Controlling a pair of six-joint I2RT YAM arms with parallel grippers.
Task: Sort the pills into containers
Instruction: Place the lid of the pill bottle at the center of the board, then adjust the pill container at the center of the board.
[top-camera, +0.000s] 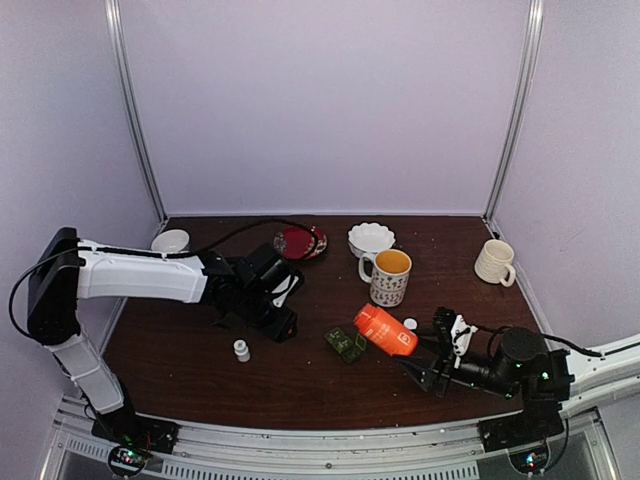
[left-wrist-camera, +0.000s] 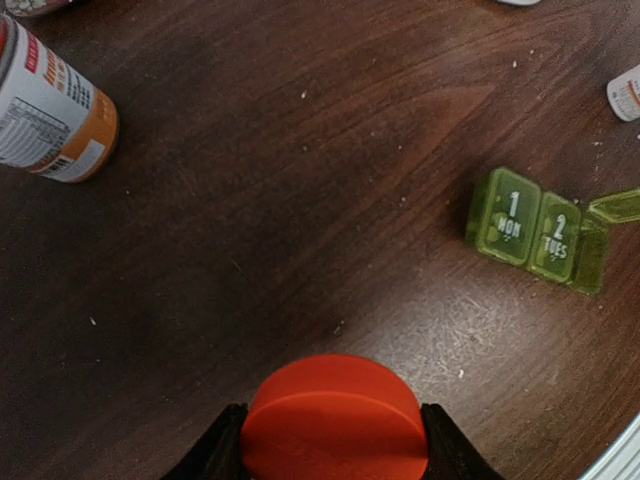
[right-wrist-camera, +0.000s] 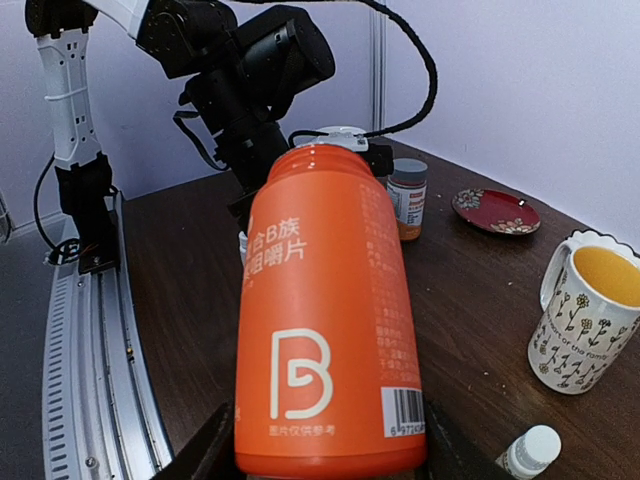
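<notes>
Both half-open, left fingers (left-wrist-camera: 215, 452) round orange cap (left-wrist-camera: 333, 420), right fingers (right-wrist-camera: 205, 455) round bottle (right-wrist-camera: 325, 320)

You face a dark brown wooden table (top-camera: 200, 370); the left wrist view shows its grain scratched and flecked with pale specks. Plain pale lilac walls (top-camera: 320, 100) close it in at the back and on both sides, with slim metal poles (top-camera: 135, 110) at the back corners. A ridged metal rail (top-camera: 330, 445) runs along the near edge. The light is soft and even.
</notes>
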